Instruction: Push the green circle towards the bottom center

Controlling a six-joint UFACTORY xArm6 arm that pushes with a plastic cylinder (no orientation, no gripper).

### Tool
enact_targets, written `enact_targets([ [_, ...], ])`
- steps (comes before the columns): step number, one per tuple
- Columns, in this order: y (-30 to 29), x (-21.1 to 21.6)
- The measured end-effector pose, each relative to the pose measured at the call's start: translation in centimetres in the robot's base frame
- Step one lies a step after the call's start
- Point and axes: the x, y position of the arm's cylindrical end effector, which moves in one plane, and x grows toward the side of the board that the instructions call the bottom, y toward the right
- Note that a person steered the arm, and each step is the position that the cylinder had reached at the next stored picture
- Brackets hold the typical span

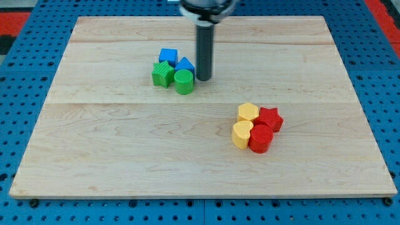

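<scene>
The green circle (184, 82) sits on the wooden board (125, 144) left of centre, in the upper half. It touches a green star (163, 74) on its left and a blue triangle-like block (185, 64) just above it. A blue cube (167, 55) sits behind those. My tip (204, 78) rests on the board just right of the green circle and the blue triangle block, a small gap from the circle.
A second cluster lies right of centre: a yellow block (248, 112), a yellow heart (242, 134), a red star (270, 118) and a red cylinder (260, 139), all touching. A blue pegboard surface (19, 75) surrounds the board.
</scene>
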Motion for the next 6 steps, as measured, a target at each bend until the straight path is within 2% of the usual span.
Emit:
enact_targets([
  [1,-3.3,-2.1],
  [2,-7.4,-2.0],
  [3,-10.9,0.4],
  [4,-8.3,1.9],
  [5,-8.1,-0.1],
  [6,-4.9,0.7],
])
